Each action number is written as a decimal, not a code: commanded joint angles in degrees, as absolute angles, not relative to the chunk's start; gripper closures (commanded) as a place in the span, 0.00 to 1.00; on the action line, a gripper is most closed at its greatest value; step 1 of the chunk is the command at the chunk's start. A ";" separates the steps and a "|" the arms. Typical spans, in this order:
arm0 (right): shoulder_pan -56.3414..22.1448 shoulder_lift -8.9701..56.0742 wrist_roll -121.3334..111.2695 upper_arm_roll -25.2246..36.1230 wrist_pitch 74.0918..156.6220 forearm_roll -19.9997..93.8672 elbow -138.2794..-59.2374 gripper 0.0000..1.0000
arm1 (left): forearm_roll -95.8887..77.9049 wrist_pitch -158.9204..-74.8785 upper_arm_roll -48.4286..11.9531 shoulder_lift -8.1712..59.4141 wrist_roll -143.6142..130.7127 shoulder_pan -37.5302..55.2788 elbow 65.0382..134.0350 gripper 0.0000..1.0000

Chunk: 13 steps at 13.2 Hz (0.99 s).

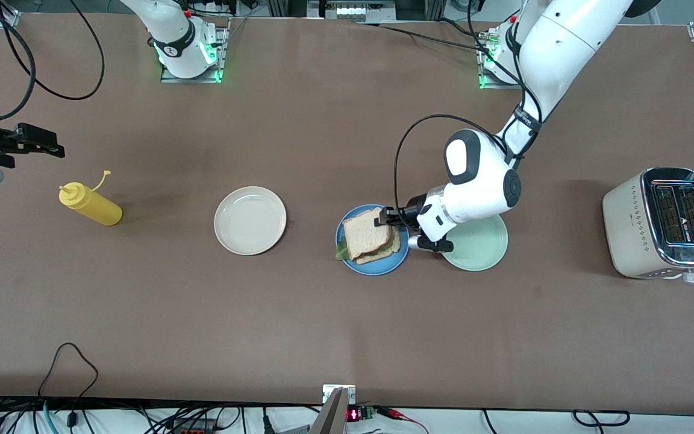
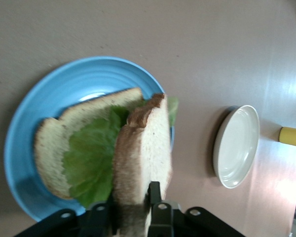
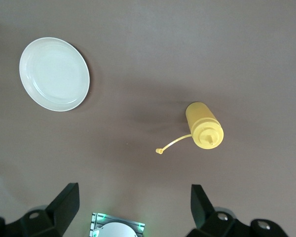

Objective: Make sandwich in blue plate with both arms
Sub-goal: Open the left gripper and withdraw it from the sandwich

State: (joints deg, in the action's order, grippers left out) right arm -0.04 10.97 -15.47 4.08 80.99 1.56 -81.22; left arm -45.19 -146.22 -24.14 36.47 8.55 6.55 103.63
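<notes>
Two toast slices [image 2: 89,133] with lettuce [image 2: 91,160] lay on the blue plate [image 1: 373,265], and your left hand [image 2: 133,210] was clenched on the top slice's edge. You judged release and retreat came next. Your right hand [image 3: 133,205] waited open above the surface [image 1: 323,325].

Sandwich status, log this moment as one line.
top slice: in left hand over lettuce | plate: bottom slice on it | right hand: open, waiting

Brown table [image 1: 323,325]: plates, bottle, toaster.
</notes>
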 commanded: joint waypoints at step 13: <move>-2.20 8.61 -6.77 3.51 81.30 -0.88 -81.65 0.00 | -18.16 -116.94 -6.01 17.76 14.77 2.02 97.06 0.00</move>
State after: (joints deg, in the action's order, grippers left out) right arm -1.42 9.91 -8.64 3.63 81.86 0.32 -81.29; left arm -25.48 -123.64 -10.33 20.34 15.01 1.86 100.04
